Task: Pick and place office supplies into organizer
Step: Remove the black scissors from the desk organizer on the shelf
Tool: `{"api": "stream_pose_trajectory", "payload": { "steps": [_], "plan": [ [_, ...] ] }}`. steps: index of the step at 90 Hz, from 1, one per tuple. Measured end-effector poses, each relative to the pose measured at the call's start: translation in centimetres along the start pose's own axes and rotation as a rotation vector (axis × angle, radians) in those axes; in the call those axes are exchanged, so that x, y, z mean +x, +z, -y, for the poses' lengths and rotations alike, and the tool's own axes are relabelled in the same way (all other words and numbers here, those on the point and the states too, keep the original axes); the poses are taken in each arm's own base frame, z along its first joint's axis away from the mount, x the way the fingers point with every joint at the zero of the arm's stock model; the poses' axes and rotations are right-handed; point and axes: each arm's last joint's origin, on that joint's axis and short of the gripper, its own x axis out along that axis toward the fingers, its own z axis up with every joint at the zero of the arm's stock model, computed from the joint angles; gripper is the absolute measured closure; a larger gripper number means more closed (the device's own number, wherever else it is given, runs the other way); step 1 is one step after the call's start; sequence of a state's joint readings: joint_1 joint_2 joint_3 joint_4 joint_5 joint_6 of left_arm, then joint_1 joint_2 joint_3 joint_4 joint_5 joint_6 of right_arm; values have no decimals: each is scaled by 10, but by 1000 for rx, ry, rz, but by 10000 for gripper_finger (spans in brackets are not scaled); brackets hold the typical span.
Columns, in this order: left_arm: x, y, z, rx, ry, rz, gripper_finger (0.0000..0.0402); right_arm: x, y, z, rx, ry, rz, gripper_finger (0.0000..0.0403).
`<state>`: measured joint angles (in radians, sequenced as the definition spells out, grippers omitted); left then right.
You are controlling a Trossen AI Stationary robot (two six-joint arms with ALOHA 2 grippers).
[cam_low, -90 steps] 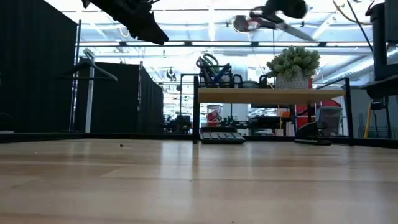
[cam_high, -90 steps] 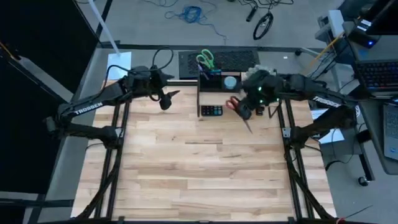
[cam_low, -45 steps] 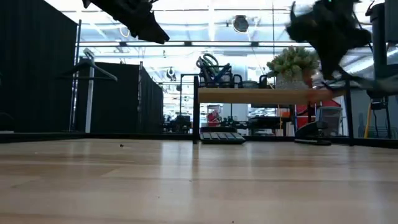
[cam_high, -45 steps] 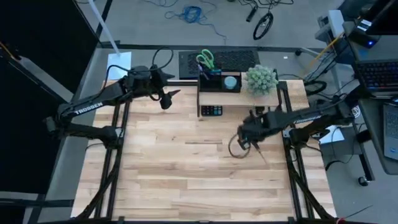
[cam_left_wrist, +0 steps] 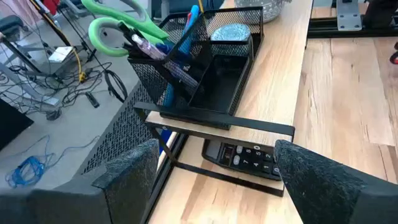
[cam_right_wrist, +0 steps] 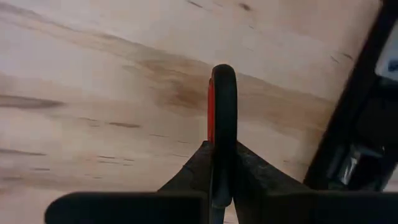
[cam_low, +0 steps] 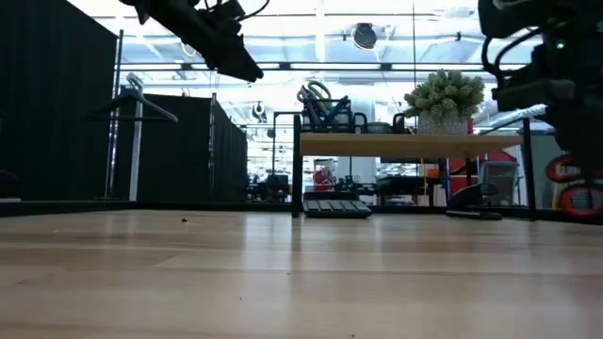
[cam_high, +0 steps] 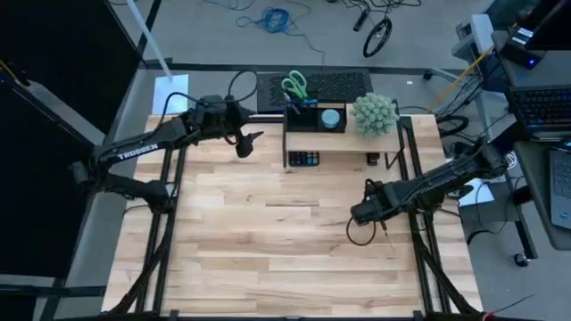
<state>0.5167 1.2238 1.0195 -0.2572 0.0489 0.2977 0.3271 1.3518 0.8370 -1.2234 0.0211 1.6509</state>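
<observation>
Over on the right side of the table the right gripper [cam_high: 361,214] hangs low above the wood, its fingers [cam_right_wrist: 249,171] pinched tight on the red scissors [cam_right_wrist: 222,118], well away from the organizer [cam_high: 314,117]. That black mesh tray sits on the wooden riser [cam_high: 379,135] at the far edge, already holding green-handled scissors [cam_high: 295,86], pens [cam_left_wrist: 180,46] and a blue-grey disc [cam_high: 331,117]. The left gripper [cam_high: 252,138] hovers near the organizer with fingers [cam_left_wrist: 134,168] spread apart and nothing between them

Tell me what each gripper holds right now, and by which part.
The right gripper grips the red-handled scissors by a handle loop. The left gripper is open and holds nothing.
</observation>
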Motion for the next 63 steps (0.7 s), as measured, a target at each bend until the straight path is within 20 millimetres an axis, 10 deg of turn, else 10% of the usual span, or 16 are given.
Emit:
{"api": "stream_pose_trajectory", "payload": {
  "steps": [63],
  "plan": [
    [0,-1,1,22,-6,-15,93,23,-20,8,87,-26,-24,342]
  ]
}}
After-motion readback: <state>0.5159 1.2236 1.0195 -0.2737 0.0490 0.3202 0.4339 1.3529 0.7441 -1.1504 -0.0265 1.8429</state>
